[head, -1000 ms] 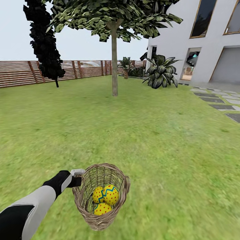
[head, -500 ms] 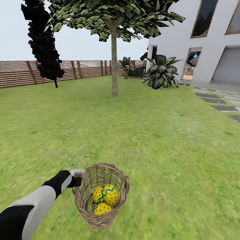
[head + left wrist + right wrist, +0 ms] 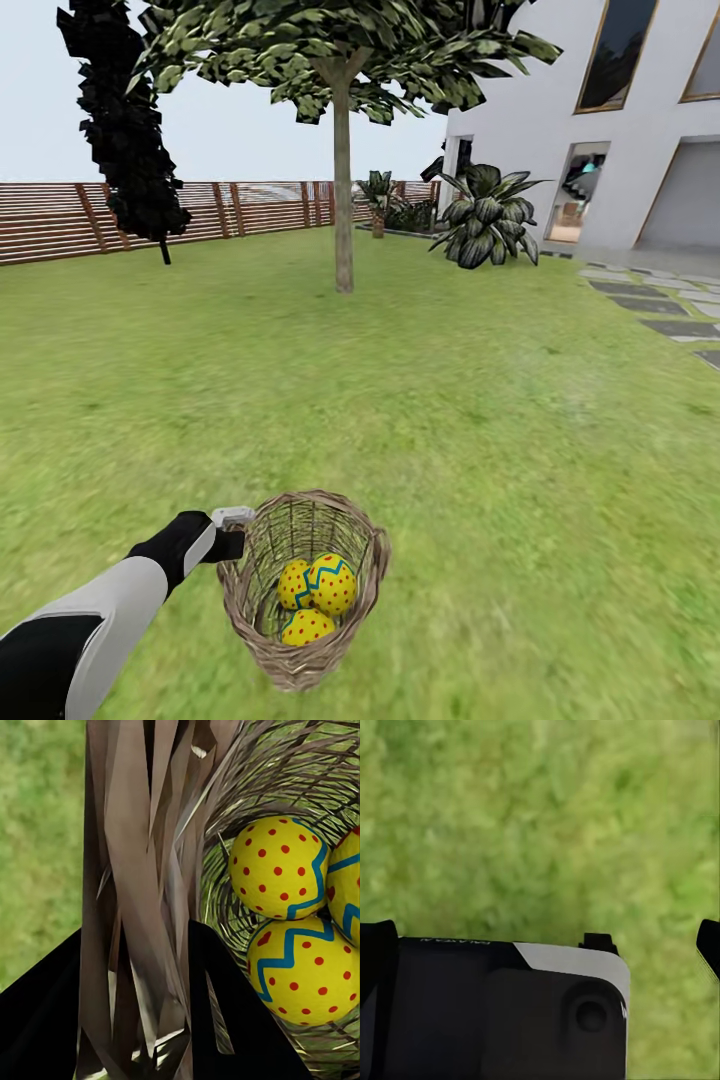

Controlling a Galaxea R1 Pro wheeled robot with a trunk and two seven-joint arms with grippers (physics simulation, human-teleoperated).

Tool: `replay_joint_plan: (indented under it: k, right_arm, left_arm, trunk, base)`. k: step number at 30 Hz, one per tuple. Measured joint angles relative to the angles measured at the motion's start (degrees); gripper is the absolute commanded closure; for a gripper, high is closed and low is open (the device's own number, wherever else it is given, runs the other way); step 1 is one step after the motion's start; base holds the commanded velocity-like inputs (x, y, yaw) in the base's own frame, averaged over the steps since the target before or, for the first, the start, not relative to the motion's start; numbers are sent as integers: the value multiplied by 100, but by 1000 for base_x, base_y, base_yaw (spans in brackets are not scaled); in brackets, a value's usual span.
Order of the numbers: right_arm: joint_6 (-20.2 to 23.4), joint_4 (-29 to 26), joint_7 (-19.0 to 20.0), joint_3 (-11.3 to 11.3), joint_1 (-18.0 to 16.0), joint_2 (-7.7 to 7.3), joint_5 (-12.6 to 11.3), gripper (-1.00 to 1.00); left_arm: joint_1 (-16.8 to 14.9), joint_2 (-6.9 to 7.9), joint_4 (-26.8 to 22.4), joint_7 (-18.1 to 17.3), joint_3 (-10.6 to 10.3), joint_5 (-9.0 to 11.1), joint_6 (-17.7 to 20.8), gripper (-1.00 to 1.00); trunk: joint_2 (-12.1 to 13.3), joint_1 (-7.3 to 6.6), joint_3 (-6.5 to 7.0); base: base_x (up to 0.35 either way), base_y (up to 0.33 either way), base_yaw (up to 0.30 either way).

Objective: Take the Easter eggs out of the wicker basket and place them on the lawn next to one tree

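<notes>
**Basket's off the grass with all 3 eggs inside**

So the left end effector (image 3: 232,532) is clamped on the rim of the wicker basket (image 3: 300,585), holding it up over the lawn (image 3: 480,420) in front of the robot. In the left wrist view you can see the dark fingers (image 3: 45,1020) either side of the woven wall (image 3: 142,907), so it's definitely gripping the basket.

All 3 Easter eggs (image 3: 318,592) sit down in the bottom, bunched together and touching. The wrist cam catches them too (image 3: 279,868), yellow with red dots and the blue zigzag.

The right end effector (image 3: 540,937) hangs over bare grass with its fingertips spread wide at the edges of the right wrist view, nothing between them.

Further ahead there's a thin-trunked tree (image 3: 343,200), a dark tree (image 3: 130,150) by the wooden fence (image 3: 60,220), a leafy plant (image 3: 487,225), the white house (image 3: 600,130) and some paving slabs (image 3: 660,305)
</notes>
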Motion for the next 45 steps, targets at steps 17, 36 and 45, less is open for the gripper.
replay_joint_plan:
  k: [17,36,45]
  right_arm:
    - [0,0,0,0,0,0,0,-100]
    - [0,0,0,0,0,0,0,-100]
    - [0,0,0,0,0,0,0,-100]
  left_arm:
    - [0,0,0,0,-1,-1,-2,100]
    - [0,0,0,0,0,-1,-7,100]
    - [0,0,-1,0,0,-1,-9,100]
  trunk:
    - [0,0,0]
    - [0,0,0]
    - [0,0,0]
  base:
    - [312,0,0]
    - [311,0,0]
    - [309,0,0]
